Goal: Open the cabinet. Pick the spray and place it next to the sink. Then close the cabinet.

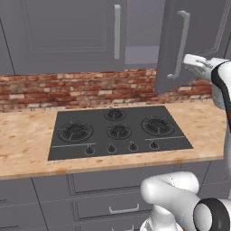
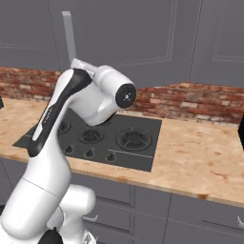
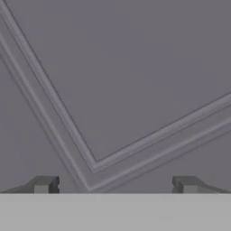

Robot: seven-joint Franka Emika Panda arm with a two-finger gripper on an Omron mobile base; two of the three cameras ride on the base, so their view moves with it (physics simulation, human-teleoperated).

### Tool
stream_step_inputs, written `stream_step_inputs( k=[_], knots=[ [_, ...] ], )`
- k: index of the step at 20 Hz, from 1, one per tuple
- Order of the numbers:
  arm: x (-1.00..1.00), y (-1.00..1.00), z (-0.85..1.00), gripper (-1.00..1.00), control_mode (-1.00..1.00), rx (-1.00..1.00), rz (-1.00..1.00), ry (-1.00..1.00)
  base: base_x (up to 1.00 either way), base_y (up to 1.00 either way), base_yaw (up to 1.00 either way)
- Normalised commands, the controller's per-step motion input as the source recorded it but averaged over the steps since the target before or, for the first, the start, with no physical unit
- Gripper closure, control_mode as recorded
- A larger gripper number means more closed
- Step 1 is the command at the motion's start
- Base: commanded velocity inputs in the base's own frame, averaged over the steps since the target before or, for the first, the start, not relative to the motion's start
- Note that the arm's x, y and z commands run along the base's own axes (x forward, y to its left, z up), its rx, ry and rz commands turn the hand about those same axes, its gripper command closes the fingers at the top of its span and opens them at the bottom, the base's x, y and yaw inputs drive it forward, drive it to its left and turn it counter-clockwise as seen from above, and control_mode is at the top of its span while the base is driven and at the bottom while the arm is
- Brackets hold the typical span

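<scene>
Gripper (image 3: pixel 115 184) jaws spread against cabinet (image 3: pixel 135 90) panel, left base view catches right door ajar

A red brick wall (image 1: pixel 76 88) runs behind a speckled tan counter (image 1: pixel 25 144). A black gas hob (image 1: pixel 118 131) sits in it, above grey drawers (image 1: pixel 115 200) with small handles.

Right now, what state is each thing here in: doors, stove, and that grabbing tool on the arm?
Cabinet right door: swung partly open.
Cabinet left door: shut.
Tool: open, holding nothing, facing a grey door panel.
Stove: no flames, nothing on the burners.
Drawers under the counter: shut.
</scene>
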Motion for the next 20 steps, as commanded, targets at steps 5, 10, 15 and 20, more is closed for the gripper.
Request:
stream_step_inputs(
  k=[5,10,15,20],
  knots=[
    [0.36,0.42,0.00,-1.00,-1.00,-0.03,-0.29,-0.12,0.00,0.00,0.00],
    [0.32,0.39,0.00,-1.00,-1.00,-0.03,-0.28,-0.08,0.00,0.00,0.00],
    [0.26,0.28,0.00,-1.00,-1.00,-0.01,-0.26,-0.02,0.00,0.00,0.00],
    [0.36,0.14,0.00,-1.00,-1.00,0.00,-0.25,0.00,0.00,0.00,0.00]
  ],
)
